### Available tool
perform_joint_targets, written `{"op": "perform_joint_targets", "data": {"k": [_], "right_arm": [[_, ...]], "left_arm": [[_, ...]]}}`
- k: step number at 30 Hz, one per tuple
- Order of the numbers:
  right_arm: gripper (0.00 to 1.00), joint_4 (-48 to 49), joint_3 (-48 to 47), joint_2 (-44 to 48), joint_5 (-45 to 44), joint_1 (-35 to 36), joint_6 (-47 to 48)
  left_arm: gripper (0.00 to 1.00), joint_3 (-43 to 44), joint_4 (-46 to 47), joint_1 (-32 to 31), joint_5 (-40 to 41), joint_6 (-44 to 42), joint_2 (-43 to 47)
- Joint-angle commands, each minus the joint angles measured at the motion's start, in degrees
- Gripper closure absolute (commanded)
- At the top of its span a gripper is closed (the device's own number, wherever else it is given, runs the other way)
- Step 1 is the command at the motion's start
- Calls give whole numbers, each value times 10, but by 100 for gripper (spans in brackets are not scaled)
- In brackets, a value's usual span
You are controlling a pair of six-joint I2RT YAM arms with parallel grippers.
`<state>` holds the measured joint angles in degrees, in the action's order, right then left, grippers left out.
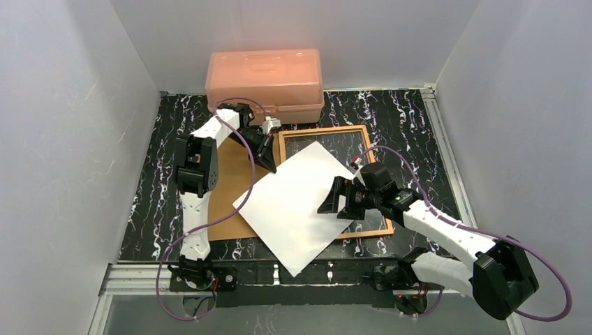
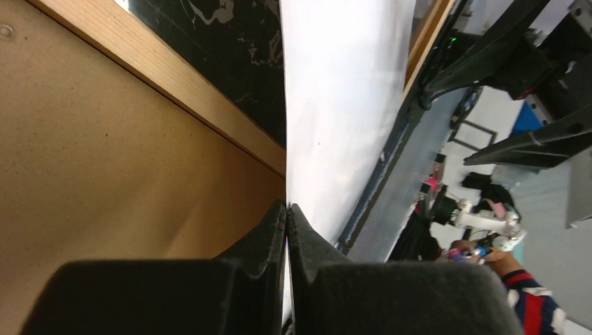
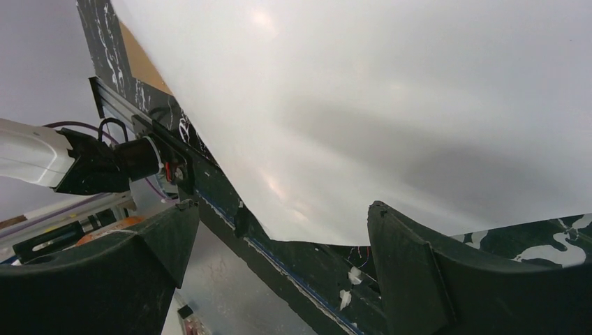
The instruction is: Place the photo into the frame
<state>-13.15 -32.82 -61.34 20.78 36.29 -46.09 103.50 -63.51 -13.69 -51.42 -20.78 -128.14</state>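
photo (image 1: 297, 206): white back up, skewed across frame (image 1: 321, 130) and brown board (image 1: 227, 202), near corner past desk (image 1: 153, 188) edge | left gripper (image 1: 269, 162): jaws clenched on its far-left edge | right gripper (image 1: 334, 197): jaws spread, empty | risk: single pinch may crease or slip; skewed sheet could snag the border

Top external view looks down from above and behind both arm bases, far enough back to take in the whole table (image 1: 433, 139). Left wrist view sits tight behind the left gripper (image 2: 287, 206), edge-on to the photo (image 2: 342, 105). Right wrist view looks out low and close past the right gripper (image 3: 279, 209). All three views share the photo's white back; the top and left wrist views also share the frame (image 2: 174, 77).
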Motion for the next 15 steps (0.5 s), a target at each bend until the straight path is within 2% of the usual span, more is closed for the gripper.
{"op": "perform_joint_targets", "data": {"k": [1, 4, 8, 15], "right_arm": [[2, -3, 1, 22, 5, -7, 10], [1, -19, -2, 32, 3, -9, 11], [1, -39, -5, 46, -1, -15, 12], [1, -49, 11, 70, 2, -22, -2]], "left_arm": [[100, -21, -8, 18, -64, 57, 49], [100, -69, 41, 33, -67, 116, 91], [100, -166, 161, 66, -40, 203, 161], [100, -259, 217, 97, 14, 259, 222]]}}
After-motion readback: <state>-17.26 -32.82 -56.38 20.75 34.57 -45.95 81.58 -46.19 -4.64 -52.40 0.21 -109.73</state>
